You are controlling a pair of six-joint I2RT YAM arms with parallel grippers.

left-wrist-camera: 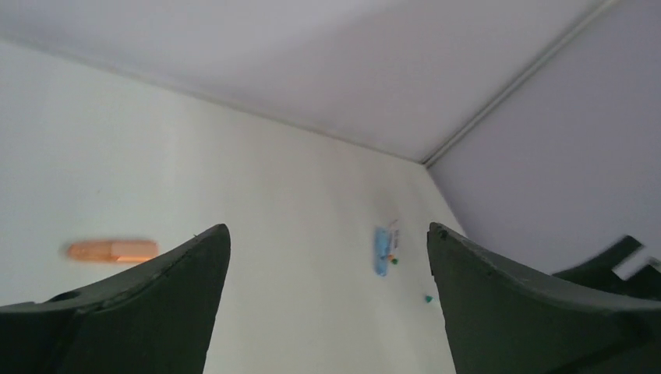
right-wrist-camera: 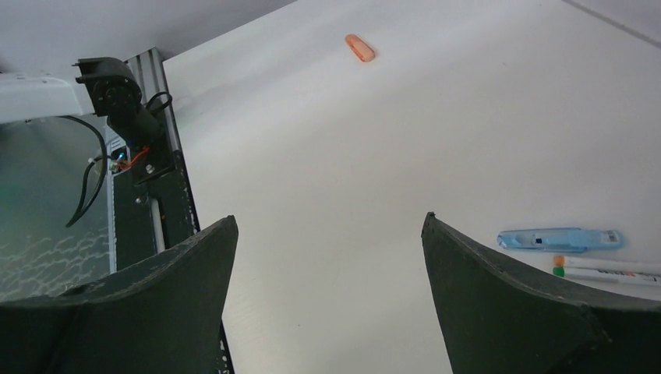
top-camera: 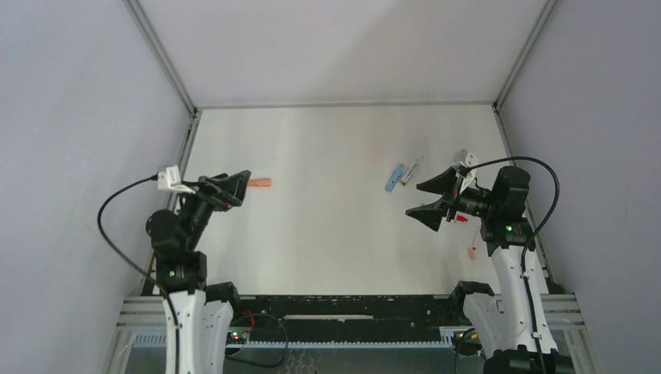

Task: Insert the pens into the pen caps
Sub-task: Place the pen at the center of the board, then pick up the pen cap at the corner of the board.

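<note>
On the counter [top-camera: 335, 234], a short box cutter is placed at the left side, just beside the tip of the left hand [top-camera: 243, 187]. Well apart from it, at the right side, a longer box cutter and two pens [top-camera: 411, 171] are laid side by side, just behind the right hand [top-camera: 413, 199].

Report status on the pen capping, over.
Left gripper open, empty; right gripper open, empty. Orange box cutter loose by the left gripper; light blue box cutter and pens lying together mid-right. Nothing blocking either.
</note>
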